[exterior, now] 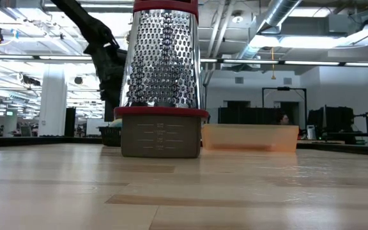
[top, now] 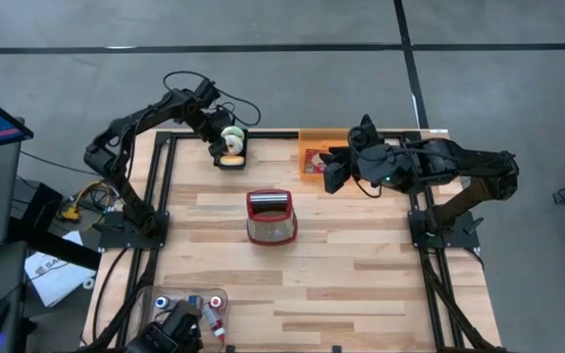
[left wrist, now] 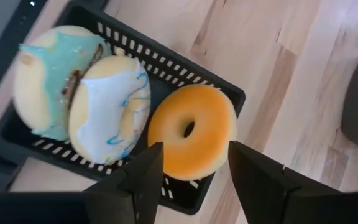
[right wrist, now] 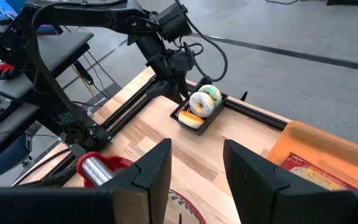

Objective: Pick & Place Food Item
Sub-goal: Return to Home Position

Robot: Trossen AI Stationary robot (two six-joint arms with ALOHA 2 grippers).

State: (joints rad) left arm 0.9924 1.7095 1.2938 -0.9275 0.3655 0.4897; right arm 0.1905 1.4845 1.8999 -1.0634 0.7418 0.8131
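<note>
A black slotted basket [left wrist: 166,62] stands at the table's far left and holds three doughnuts. The blue-iced one [left wrist: 48,74] and the white-iced one [left wrist: 114,106] lean together; an orange one [left wrist: 194,130] lies flat beside them at the basket's near end. My left gripper [left wrist: 191,168] hangs open just above the basket [top: 230,147], pointing steeply down, a finger on either side of the orange doughnut. My right gripper [right wrist: 194,168] is part shut and holds nothing, raised over the orange tray [top: 312,157] at the far middle.
A metal box grater [top: 271,216] with a red rim and a red handle stands upright mid-table, between the basket and the near edge. A clear tray of small items [top: 189,312] sits at the near left corner. Bare wood lies near right.
</note>
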